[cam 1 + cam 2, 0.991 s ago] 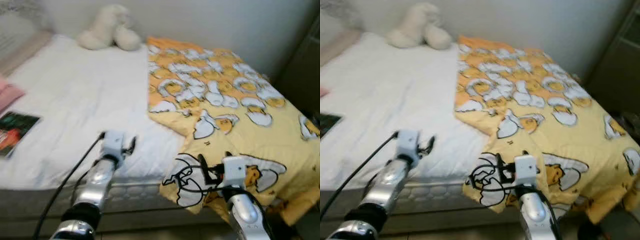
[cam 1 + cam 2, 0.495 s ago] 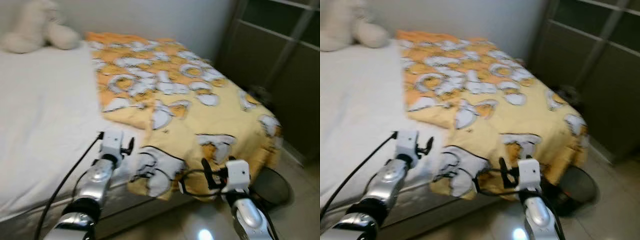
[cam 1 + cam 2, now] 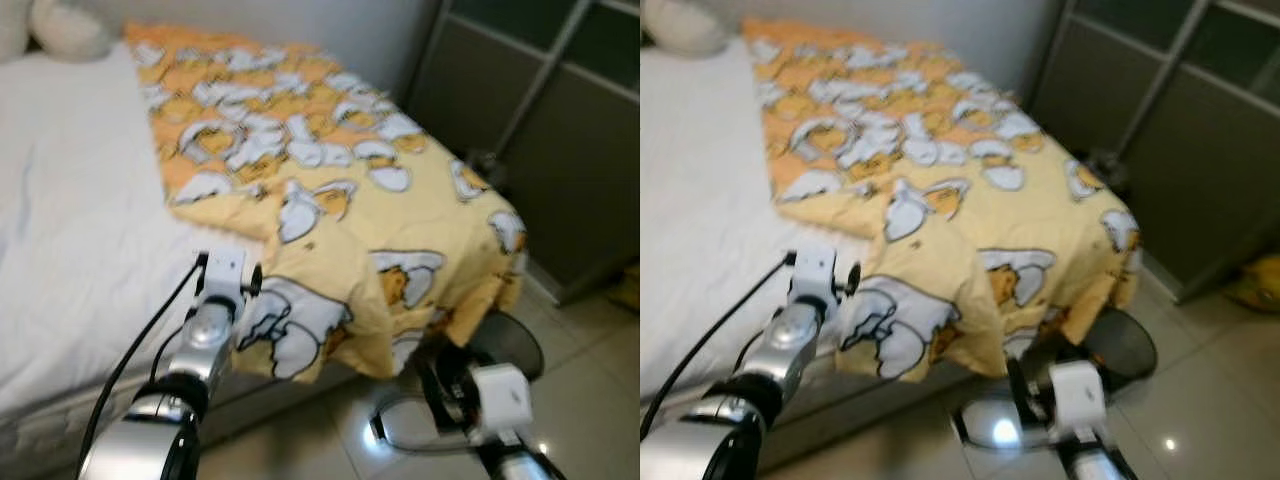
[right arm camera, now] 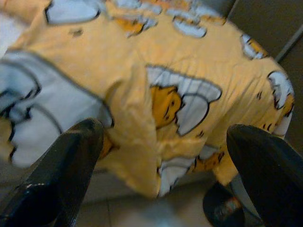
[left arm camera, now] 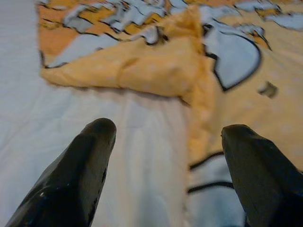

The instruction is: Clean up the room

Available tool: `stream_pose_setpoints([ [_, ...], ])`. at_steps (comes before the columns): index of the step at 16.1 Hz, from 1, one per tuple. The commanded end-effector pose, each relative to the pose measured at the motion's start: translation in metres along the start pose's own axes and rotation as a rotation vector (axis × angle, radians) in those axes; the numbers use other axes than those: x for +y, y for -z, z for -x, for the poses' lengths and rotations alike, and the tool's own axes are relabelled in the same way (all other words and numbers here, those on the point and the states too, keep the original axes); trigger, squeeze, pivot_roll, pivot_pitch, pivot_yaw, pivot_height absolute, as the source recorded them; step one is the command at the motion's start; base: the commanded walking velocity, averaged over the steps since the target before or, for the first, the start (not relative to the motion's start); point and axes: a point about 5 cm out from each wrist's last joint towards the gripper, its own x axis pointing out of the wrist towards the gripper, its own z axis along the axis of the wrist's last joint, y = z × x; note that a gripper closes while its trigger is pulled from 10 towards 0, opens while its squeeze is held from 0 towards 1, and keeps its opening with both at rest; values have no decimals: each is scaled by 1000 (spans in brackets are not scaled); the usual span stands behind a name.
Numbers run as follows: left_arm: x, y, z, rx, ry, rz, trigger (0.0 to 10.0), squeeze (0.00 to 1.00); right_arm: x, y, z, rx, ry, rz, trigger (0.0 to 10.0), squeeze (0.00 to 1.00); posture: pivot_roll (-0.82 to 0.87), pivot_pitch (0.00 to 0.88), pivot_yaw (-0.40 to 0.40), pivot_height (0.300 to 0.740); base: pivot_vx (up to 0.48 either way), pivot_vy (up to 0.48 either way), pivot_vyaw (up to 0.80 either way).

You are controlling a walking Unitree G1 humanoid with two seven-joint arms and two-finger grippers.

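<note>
Camera swung right along blanket [image 3: 340, 190]

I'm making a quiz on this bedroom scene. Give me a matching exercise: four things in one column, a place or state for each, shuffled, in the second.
Things:
1. yellow blanket
2. left gripper
3. right gripper
4. round dark object

Places or states:
A. on the floor by the bed's corner
B. open, over white sheet at the blanket's edge
C. spread over the bed, corner drooping
D. open, facing the blanket's hanging corner

Pairs: 1-C, 2-B, 3-D, 4-A
</note>
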Motion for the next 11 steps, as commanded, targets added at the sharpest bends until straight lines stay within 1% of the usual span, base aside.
stream_pose_setpoints([
  [1,-7,-5,-1,-30,14,-9,10000,0,-3,-7,6,0,-1,16,10000,51,-127,215,-171,740,0,0,0],
  [3,-12,-9,-1,-70,40,16,10000,0,1,-5,21,34,-16,19,10000,55,-147,261,-187,740,0,0,0],
  [4,-18,-9,1,-91,67,16,10000,0,3,-5,30,56,-23,16,10000,55,-160,295,-197,740,0,0,0],
  [5,-20,-8,2,-96,82,18,10000,0,4,-5,33,63,-26,17,10000,55,-162,301,-198,740,0,0,0],
  [6,-27,0,7,-86,116,99,10000,0,6,-6,42,87,-34,22,10000,59,-167,328,-204,740,0,0,0],
  [7,-27,6,8,-55,90,50,10000,0,4,-6,50,110,-36,30,10000,59,-172,337,-213,740,0,0,0],
  [10,-25,4,6,-54,62,41,10000,0,-2,-6,57,136,-25,42,10000,55,-193,349,-227,740,0,0,0],
  [11,-25,6,7,-43,66,-19,10000,0,-3,-6,60,146,-22,45,10000,55,-203,354,-234,740,0,0,0],
])
